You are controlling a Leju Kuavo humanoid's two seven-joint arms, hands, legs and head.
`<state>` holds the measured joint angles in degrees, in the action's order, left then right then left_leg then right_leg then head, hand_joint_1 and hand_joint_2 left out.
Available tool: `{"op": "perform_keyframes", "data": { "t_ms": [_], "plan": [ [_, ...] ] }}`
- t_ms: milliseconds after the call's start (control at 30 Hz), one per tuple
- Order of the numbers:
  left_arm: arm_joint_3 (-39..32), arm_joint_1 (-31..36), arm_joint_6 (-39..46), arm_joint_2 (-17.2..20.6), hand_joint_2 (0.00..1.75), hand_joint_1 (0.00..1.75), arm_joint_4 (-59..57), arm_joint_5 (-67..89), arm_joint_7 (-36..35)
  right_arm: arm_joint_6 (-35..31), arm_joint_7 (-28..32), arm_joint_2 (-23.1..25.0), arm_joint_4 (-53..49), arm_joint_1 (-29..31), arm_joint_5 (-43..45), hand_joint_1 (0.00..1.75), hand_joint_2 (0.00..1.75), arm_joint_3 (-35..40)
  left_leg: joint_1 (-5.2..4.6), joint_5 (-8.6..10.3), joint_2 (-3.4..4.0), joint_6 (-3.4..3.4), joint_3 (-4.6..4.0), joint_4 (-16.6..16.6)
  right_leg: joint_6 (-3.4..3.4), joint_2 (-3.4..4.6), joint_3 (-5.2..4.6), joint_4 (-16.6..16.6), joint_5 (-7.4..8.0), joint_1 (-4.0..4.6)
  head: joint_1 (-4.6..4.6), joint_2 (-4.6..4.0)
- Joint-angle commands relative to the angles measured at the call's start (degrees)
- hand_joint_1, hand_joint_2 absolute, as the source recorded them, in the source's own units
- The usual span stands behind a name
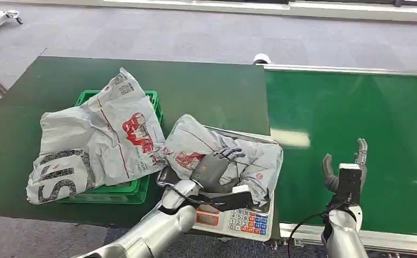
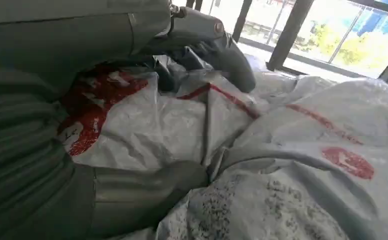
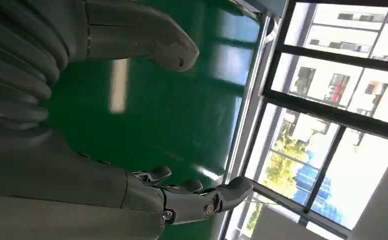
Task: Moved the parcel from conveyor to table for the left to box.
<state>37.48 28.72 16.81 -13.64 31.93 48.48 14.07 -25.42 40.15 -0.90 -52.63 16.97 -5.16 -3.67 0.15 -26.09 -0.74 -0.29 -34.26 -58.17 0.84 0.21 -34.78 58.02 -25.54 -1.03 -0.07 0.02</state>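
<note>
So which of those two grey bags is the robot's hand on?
The smaller parcel lying on the scale, under the left hand. The bigger bag sits untouched over the green crate.

Left arm: silver, jointed, reaching forward and inward from the lower edge of the head view.
Left hand [image 1: 213, 169]: grey palm turned down, dark fingers [image 1: 231, 154] laid over a crumpled grey plastic mailer parcel [image 1: 260, 161]; in the left wrist view the thick grey thumb [image 2: 147, 187] and the fingers press into it from either side.
Right arm: silver, raised upright at the lower right.
Right hand [image 1: 346, 172]: held upright, thumb and fingers spread apart, nothing between them.
</note>
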Motion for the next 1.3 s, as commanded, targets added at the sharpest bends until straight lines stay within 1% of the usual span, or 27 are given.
{"op": "perform_keyframes", "data": {
  "t_ms": [33,133,200,233,267,300,333,367,400,467,500,567,600,667,700,733,867,900,933,1000,1033,1133,1167,1200,1233,1267,1300],
  "plan": [
    [-1.20,-0.73,-0.34,1.41,1.75,1.75,-2.56,1.44,0.54,-0.55,-0.15,0.97,3.56,1.76,-0.02,0.00,1.75,-2.09,-0.01,-0.01,0.20,-0.02,0.17,0.11,-0.06,0.13,0.10,-0.11,0.04,0.01,0.00,0.00],
    [-2.59,-1.27,2.82,1.21,1.75,1.75,-2.00,2.65,1.25,-0.49,-0.15,0.99,3.09,1.23,0.20,0.00,1.75,-2.40,0.03,-0.02,0.19,-0.02,0.18,0.12,-0.07,0.12,0.13,-0.14,0.03,0.05,0.00,0.00],
    [-4.82,-2.02,7.42,1.08,1.75,1.75,-0.68,2.46,4.38,-0.54,-0.15,0.97,2.59,0.80,0.13,0.00,1.75,-2.32,0.02,-0.02,0.20,-0.02,0.23,0.15,-0.08,0.13,0.17,-0.15,0.02,0.04,0.00,0.00],
    [-4.82,-2.02,7.42,1.08,1.75,1.75,-0.68,2.46,4.38,-0.54,-0.15,0.97,2.59,0.80,0.13,0.00,1.75,-2.32,0.02,-0.03,0.17,-0.02,0.20,0.11,-0.07,0.12,0.14,-0.12,0.01,0.04,0.00,0.00],
    [-6.09,-2.73,11.57,1.27,1.75,1.75,1.13,1.93,7.29,-0.56,-0.15,0.93,2.36,0.64,0.16,0.00,1.75,-2.31,0.01,-0.02,0.15,-0.02,0.18,0.10,-0.06,0.11,0.12,-0.10,0.00,0.03,0.00,0.00],
    [-9.27,-3.63,17.00,0.73,1.75,1.75,3.18,-0.94,12.85,-0.70,-0.15,0.91,2.12,0.45,0.31,0.00,1.75,-2.16,0.05,-0.03,0.19,-0.02,0.22,0.14,-0.08,0.13,0.17,-0.17,0.01,0.06,0.00,0.00],
    [-9.27,-3.63,17.00,0.73,1.75,1.75,3.18,-0.94,12.85,-0.70,-0.15,0.91,2.12,0.45,0.31,0.00,1.75,-2.16,0.02,-0.03,0.18,-0.02,0.19,0.11,-0.08,0.13,0.11,-0.11,0.00,0.03,0.00,0.00],
    [-10.61,-4.00,18.50,0.66,1.75,1.75,4.79,-2.63,15.10,-0.79,-0.15,0.94,2.05,0.37,0.36,0.00,1.75,-2.08,0.05,-0.03,0.14,-0.02,0.09,0.04,-0.06,0.10,0.02,-0.07,0.00,0.06,-0.02,0.00],
    [-12.85,-4.90,22.25,0.34,1.75,1.75,7.59,-5.62,19.75,-1.04,-0.15,0.93,1.97,0.30,0.51,0.00,1.75,-1.92,0.04,-0.03,0.15,-0.03,0.13,0.09,-0.08,0.09,0.06,-0.11,0.00,0.06,0.00,0.00],
    [-17.55,-6.50,23.19,-0.32,1.75,1.75,13.23,-8.08,25.61,-1.47,-0.15,1.04,1.90,0.18,0.78,0.00,1.75,-1.83,0.03,-0.03,0.11,-0.02,-0.03,0.02,-0.05,0.09,-0.09,-0.03,-0.01,0.04,-0.02,0.00],
    [-18.62,-8.45,23.19,-0.50,1.75,1.75,19.54,-8.95,25.93,-1.64,-0.15,1.05,1.74,0.06,0.90,0.00,1.75,-1.81,0.04,-0.05,0.17,-0.02,0.04,0.05,-0.08,0.12,-0.04,-0.08,-0.01,0.06,0.00,0.00],
    [-18.62,-8.45,23.19,-0.50,1.75,1.75,19.54,-8.95,25.93,-1.64,-0.15,1.05,1.74,0.06,0.90,0.00,1.75,-1.81,0.02,-0.03,0.13,-0.01,-0.07,0.00,-0.05,0.11,-0.15,-0.01,-0.01,0.03,0.00,0.00],
    [-21.02,-12.41,23.19,-0.75,1.75,1.75,31.47,-5.87,25.93,-1.69,-0.15,1.13,1.26,-0.40,1.19,0.00,1.75,-1.73,0.05,-0.05,0.18,-0.02,-0.01,0.02,-0.08,0.12,-0.08,-0.06,0.00,0.07,-0.02,0.00],
    [-20.98,-14.18,23.19,-0.72,1.75,1.75,38.84,-6.54,25.93,-2.28,-0.15,1.28,0.84,-0.80,1.20,0.00,1.75,-1.89,0.04,-0.04,0.11,-0.01,-0.13,-0.03,-0.04,0.09,-0.19,-0.01,-0.01,0.05,0.00,0.00],
    [-20.16,-14.84,23.19,-0.39,1.75,1.75,42.40,-7.98,25.93,-2.45,-0.15,1.33,0.54,-1.04,1.31,0.00,1.75,-2.05,0.04,-0.07,0.22,-0.02,-0.04,0.01,-0.07,0.16,-0.12,-0.05,-0.01,0.06,0.00,0.00],
    [-20.37,-15.37,23.19,-0.41,1.75,1.75,44.91,-8.26,25.93,-2.53,-0.15,1.29,0.59,-1.06,1.28,0.00,1.75,-2.08,0.05,-0.06,0.18,-0.02,-0.14,-0.05,-0.06,0.14,-0.21,0.01,-0.01,0.06,0.00,0.00],
    [-20.37,-15.37,23.19,-0.41,1.75,1.75,44.91,-8.26,25.93,-2.53,-0.15,1.29,0.59,-1.06,1.28,0.00,1.75,-2.08,0.01,-0.07,0.21,-0.03,0.00,0.05,-0.09,0.15,-0.11,-0.03,-0.03,0.03,0.00,0.00],
    [-21.44,-16.59,23.19,-0.73,1.75,1.75,51.19,-7.35,25.93,-2.57,-0.15,1.21,0.71,-0.99,1.29,0.00,1.75,-2.16,0.04,-0.10,0.33,-0.05,0.13,0.10,-0.12,0.24,0.00,-0.11,-0.02,0.07,-0.02,0.00],
    [-22.04,-16.91,23.19,-0.89,1.75,1.75,53.87,-7.09,25.93,-2.59,-0.15,1.22,0.74,-0.93,1.32,0.00,1.75,-2.18,0.02,-0.06,0.19,-0.03,-0.01,0.05,-0.07,0.13,-0.10,-0.06,-0.02,0.04,0.02,0.00],
    [-24.73,-17.58,23.19,-1.51,1.75,1.75,60.24,-5.72,25.93,-2.86,-0.15,1.17,1.21,-0.60,1.35,0.00,1.75,-2.11,0.05,-0.08,0.26,-0.03,-0.07,-0.01,-0.08,0.20,-0.16,-0.03,0.00,0.07,0.00,0.00],
    [-28.50,-17.90,23.19,-2.06,1.75,1.75,64.54,0.19,25.93,-3.09,-0.15,1.18,0.83,-0.99,1.37,0.00,1.75,-2.07,0.06,-0.07,0.24,-0.02,-0.20,-0.07,-0.06,0.19,-0.26,0.03,0.00,0.07,0.00,0.00],
    [-33.76,-18.53,23.19,-2.15,1.75,1.75,70.87,4.09,25.93,-3.55,-0.15,1.32,-1.67,-3.28,1.32,0.00,1.75,-1.72,0.06,-0.10,0.36,-0.03,-0.03,0.01,-0.08,0.28,-0.14,-0.04,-0.01,0.08,0.00,0.00],
    [-35.34,-18.67,23.19,-2.66,1.75,1.75,71.51,4.44,25.93,-3.58,-0.15,1.35,-1.96,-3.58,1.29,0.00,1.75,-1.65,0.04,-0.06,0.23,-0.04,-0.08,0.01,-0.07,0.17,-0.18,-0.01,-0.03,0.06,0.00,0.00],
    [-40.93,-18.37,23.19,-4.34,1.75,1.75,71.69,8.12,25.93,-3.62,-0.15,1.62,-2.67,-4.30,1.03,0.00,1.75,-2.20,0.09,-0.12,0.31,-0.05,0.02,0.01,-0.11,0.23,-0.11,-0.03,-0.05,0.11,-0.02,0.00],
    [-40.93,-18.37,23.19,-4.34,1.75,1.75,71.69,8.12,25.93,-3.62,-0.15,1.62,-2.67,-4.30,1.03,0.00,1.75,-2.20,0.06,-0.07,0.20,-0.04,-0.08,-0.02,-0.08,0.16,-0.18,0.00,-0.04,0.07,0.00,0.00],
    [-43.50,-18.40,23.19,-5.51,1.75,1.75,69.99,10.01,25.93,-3.83,-0.15,1.56,-3.06,-4.78,0.97,0.00,1.75,-2.37,0.08,-0.09,0.29,-0.05,0.01,0.04,-0.11,0.21,-0.10,-0.05,-0.03,0.10,0.00,0.00],
    [-45.38,-17.63,23.19,-4.84,1.75,1.75,67.72,10.90,25.93,-3.81,-0.15,1.45,-3.63,-5.36,0.96,0.00,1.75,-2.47,0.05,-0.06,0.20,-0.03,-0.03,0.04,-0.09,0.14,-0.12,-0.03,-0.04,0.07,-0.02,0.00]
  ]
}}
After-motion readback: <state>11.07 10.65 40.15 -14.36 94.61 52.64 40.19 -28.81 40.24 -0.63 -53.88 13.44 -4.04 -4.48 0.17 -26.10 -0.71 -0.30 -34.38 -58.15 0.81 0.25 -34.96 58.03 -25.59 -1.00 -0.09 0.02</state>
